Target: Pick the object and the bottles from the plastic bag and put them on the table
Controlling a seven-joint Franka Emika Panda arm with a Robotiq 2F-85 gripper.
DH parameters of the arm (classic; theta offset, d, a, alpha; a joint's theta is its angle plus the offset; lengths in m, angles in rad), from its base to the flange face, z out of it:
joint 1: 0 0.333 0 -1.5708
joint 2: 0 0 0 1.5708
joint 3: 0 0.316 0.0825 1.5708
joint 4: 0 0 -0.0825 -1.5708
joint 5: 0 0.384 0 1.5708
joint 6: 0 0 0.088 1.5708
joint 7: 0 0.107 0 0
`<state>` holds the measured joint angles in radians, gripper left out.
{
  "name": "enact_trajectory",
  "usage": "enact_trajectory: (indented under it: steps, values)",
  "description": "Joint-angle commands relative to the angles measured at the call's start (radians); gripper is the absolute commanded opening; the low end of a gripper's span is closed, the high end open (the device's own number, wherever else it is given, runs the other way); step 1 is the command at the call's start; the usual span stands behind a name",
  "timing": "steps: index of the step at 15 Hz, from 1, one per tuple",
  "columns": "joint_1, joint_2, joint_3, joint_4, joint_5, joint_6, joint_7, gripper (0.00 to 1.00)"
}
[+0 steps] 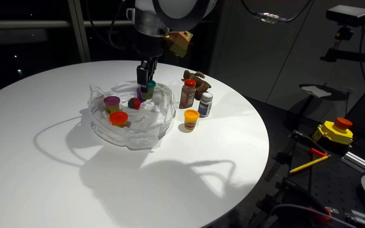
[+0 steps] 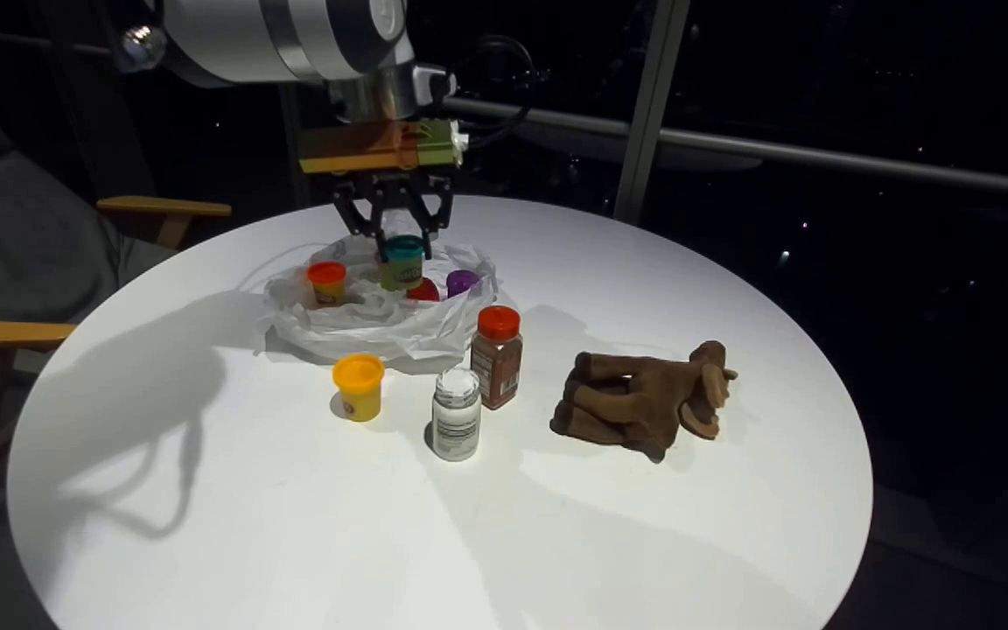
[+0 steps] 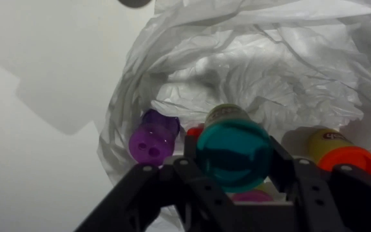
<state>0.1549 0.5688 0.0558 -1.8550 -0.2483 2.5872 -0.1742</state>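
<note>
- In an exterior view, the round white table (image 1: 43,190) stretches from the left edge past the middle; left, right, near and far are told as seen there.
- The plastic bag (image 1: 144,139) lies open and wrinkled on the table's far half, left of the middle.
- The purple-lidded tub (image 1: 112,106) is inside the bag, at its left.
- The orange-lidded tub (image 1: 118,119) sits in the bag, just right of the purple-lidded tub and nearer.
- The red and green ball (image 1: 134,103) lies in the bag, farther right.
- The purple item (image 1: 139,94) is in the bag, partly hidden by the teal-lidded tub (image 1: 148,93); the wrist view shows 2 small round marks on it.
- The gripper (image 2: 405,250) points down at the bag's far right part and grasps the teal-lidded tub by its lid, 1 finger on each side; whether the tub's base touches plastic cannot be told.
- The red-capped bottle (image 1: 188,95) stands upright on the table, just right of the bag.
- The yellow tub (image 1: 191,120) stands nearer, lid on.
- The brown toy (image 1: 202,85) lies on the table, beyond the red-capped bottle.
- The white bottle (image 1: 205,105) stands upright, rightmost and beyond the yellow tub.
</note>
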Motion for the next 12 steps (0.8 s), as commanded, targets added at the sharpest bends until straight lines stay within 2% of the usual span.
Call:
enact_trajectory:
  steps: [1, 3, 6, 9, 12]
  values:
    - [0.102, -0.174, -0.07, -0.202, -0.127, 0.067, 0.165, 0.28]
    - [0.149, -0.247, -0.089, -0.301, -0.206, 0.071, 0.267, 0.28]
    - [0.17, -0.331, -0.054, -0.433, -0.236, 0.026, 0.364, 0.28]
    - [0.164, -0.377, 0.005, -0.533, -0.192, 0.023, 0.371, 0.28]
    - [0.147, -0.347, 0.032, -0.569, -0.191, 0.068, 0.36, 0.28]
